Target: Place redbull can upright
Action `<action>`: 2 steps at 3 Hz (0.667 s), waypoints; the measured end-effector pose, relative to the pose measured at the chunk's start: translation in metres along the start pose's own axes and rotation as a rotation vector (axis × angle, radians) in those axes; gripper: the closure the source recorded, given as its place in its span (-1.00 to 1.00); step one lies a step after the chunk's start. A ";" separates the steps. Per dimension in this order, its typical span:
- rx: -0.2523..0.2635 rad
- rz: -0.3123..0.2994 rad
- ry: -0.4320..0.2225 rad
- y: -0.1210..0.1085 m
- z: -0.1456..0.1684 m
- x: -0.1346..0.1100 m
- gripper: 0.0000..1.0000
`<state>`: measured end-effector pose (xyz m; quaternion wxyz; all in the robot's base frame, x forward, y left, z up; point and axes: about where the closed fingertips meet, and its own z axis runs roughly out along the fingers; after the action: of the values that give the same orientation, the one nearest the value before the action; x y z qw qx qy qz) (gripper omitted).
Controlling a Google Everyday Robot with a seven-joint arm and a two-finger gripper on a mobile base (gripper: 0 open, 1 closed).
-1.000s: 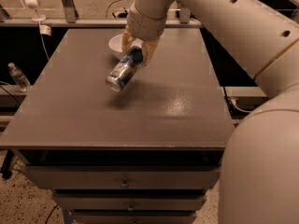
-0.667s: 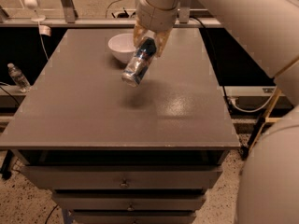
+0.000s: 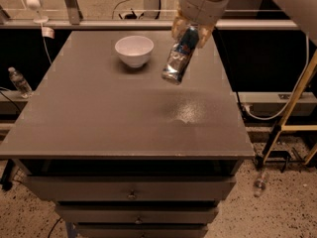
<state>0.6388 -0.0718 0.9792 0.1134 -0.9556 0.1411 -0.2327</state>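
The redbull can [image 3: 179, 57] is a slim blue and silver can, held tilted in the air above the grey table [image 3: 99, 118], its lower end pointing down and to the left. My gripper [image 3: 191, 32] is shut on the can's upper end, over the table's right back part. The can hangs to the right of the white bowl [image 3: 133, 50] and does not touch the table.
The white bowl stands at the back middle of the table. Drawers [image 3: 131, 192] are below the front edge. A plastic bottle [image 3: 18, 81] stands beside the table at left. A rail [image 3: 89, 24] runs behind the table.
The gripper with the can has moved to the right and back, away from the bowl. The can has swung closer to upright.
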 end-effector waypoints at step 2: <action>0.018 -0.121 0.171 0.050 -0.018 0.023 1.00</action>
<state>0.6391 -0.1290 0.9900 0.0952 -0.9379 0.0902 -0.3212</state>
